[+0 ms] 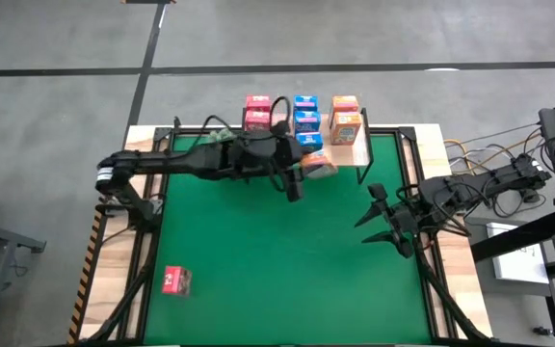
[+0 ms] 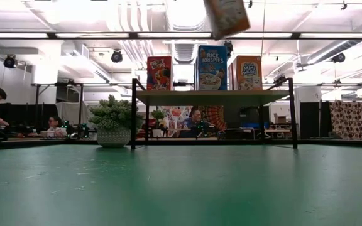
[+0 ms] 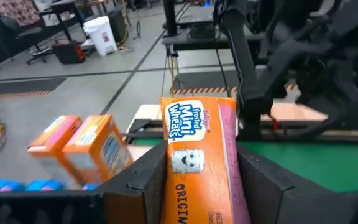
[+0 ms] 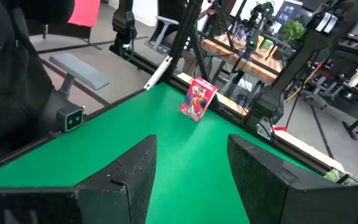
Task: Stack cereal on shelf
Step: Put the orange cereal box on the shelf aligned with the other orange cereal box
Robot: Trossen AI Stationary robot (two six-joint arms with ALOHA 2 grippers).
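While my left hand [image 1: 308, 170] is hanging in the air in front of the shelf [image 1: 362, 154], its fingers [image 3: 143, 177] are clamping an orange cereal box [image 3: 204, 162] between them, gripping it by its two broad sides. In the low view that box [image 2: 227, 16] is showing tilted, high above the shelf board [image 2: 212, 96]. On the shelf, the other boxes are sitting in three columns: two pink-red boxes [image 1: 257, 109] at the left end, three blue boxes [image 1: 305, 120] in the middle and two orange boxes [image 1: 346, 118] at the right end. From counter height only the front of each column is showing, a red box [image 2: 159, 73], a blue box [image 2: 212, 67] and an orange box [image 2: 248, 73], all standing upright on the board.

My right hand [image 1: 379, 216] is waiting near the right edge of the green mat [image 1: 277, 260], its fingers [image 4: 135, 168] standing apart with nothing between them.

One pink-red box [image 1: 176, 280] is lying well apart from the rest on the mat, near the front left corner of the counter [image 1: 456, 280]; my right wrist view is showing it [image 4: 198, 99] too. A green spiky plant ball [image 2: 113, 119] in a pot is sitting just beside the shelf's left legs.
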